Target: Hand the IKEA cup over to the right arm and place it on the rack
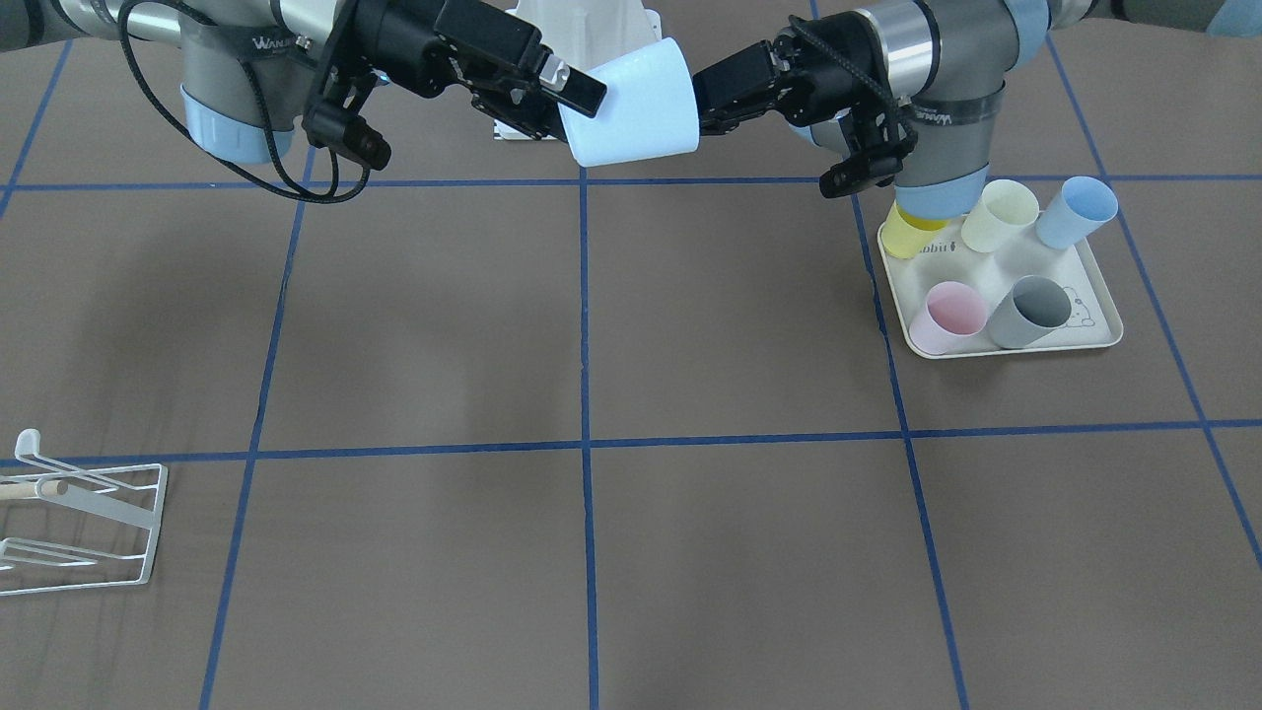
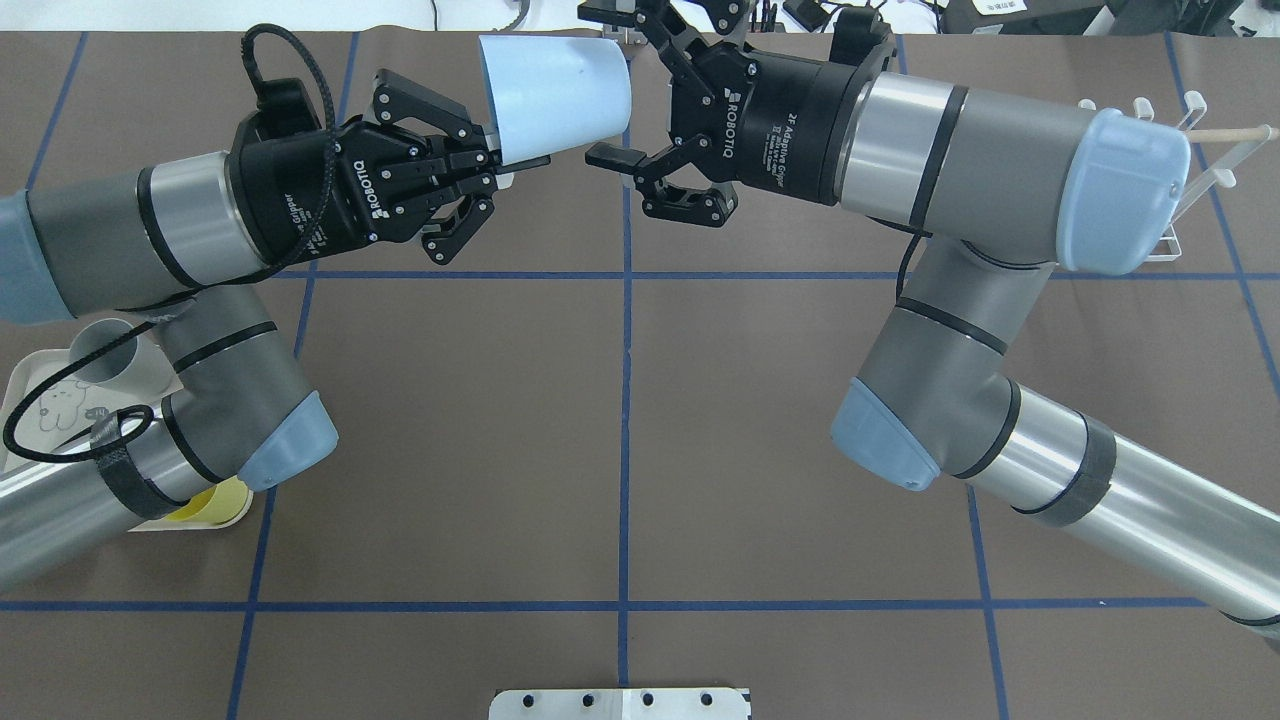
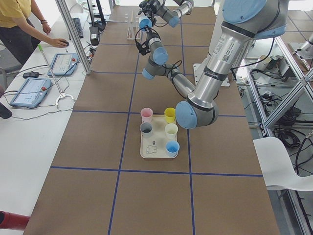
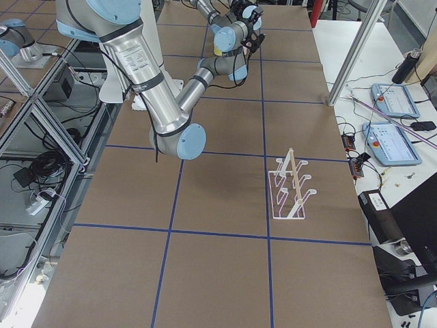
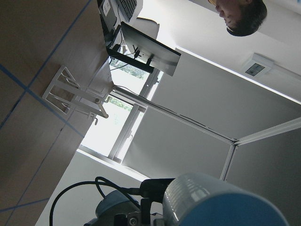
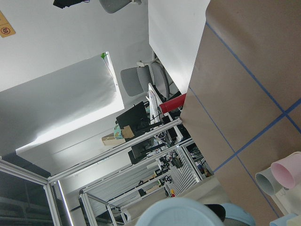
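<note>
A light blue IKEA cup (image 2: 555, 95) hangs on its side in the air over the far middle of the table. My left gripper (image 2: 497, 165) is shut on the wall at its wide rim. My right gripper (image 2: 625, 90) is open, with its jaws straddling the cup's narrow base end. In the front-facing view one right finger (image 1: 577, 89) lies across the cup (image 1: 636, 104). The cup also shows in the left wrist view (image 5: 221, 202) and the right wrist view (image 6: 183, 212). The white wire rack (image 1: 84, 523) with a wooden dowel stands at the table's right end, also seen in the exterior right view (image 4: 290, 188).
A cream rabbit-print tray (image 1: 1094, 340) on my left side holds several cups: yellow (image 1: 902, 237), cream (image 1: 998, 217), blue (image 1: 1075, 212), pink (image 1: 948, 318) and grey (image 1: 1030, 311). My left arm's elbow hangs over the tray. An operator stands at a side bench (image 3: 19, 19).
</note>
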Motion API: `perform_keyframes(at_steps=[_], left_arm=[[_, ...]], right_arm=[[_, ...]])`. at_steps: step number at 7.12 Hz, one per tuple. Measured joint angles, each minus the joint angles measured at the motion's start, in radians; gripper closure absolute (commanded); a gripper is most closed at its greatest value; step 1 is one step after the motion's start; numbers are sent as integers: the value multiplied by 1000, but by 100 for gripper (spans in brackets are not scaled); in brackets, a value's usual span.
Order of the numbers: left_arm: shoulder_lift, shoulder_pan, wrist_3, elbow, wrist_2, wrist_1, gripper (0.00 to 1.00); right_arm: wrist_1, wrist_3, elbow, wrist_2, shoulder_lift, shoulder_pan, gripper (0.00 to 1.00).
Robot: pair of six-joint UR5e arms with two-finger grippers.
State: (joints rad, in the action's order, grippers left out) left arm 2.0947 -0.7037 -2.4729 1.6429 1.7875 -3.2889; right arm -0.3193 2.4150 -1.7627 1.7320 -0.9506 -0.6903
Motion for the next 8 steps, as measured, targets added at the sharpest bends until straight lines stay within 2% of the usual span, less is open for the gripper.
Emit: perform_keyframes(at_steps=[2, 3, 4, 5, 6, 7, 8], left_arm=[[2, 1, 0, 5, 1, 0, 100], [3, 1, 0, 5, 1, 0, 100], [4, 1, 0, 6, 0, 1, 100], [5, 1, 0, 7, 0, 3, 88], [5, 1, 0, 8, 1, 4, 32], [4, 0, 0, 11, 1, 10, 1], [3, 0, 0, 24, 1, 28, 0]], right_arm=[[-17, 0, -1, 0, 3, 2, 1], [-19, 0, -1, 0, 4, 4, 21], [-19, -1, -2, 0, 4, 6, 85], [-20, -1, -5, 0, 4, 7, 100], [-20, -3, -8, 0, 4, 7, 100], [-18, -5, -9, -1, 3, 8, 100], [-16, -6, -9, 0, 4, 10, 100]])
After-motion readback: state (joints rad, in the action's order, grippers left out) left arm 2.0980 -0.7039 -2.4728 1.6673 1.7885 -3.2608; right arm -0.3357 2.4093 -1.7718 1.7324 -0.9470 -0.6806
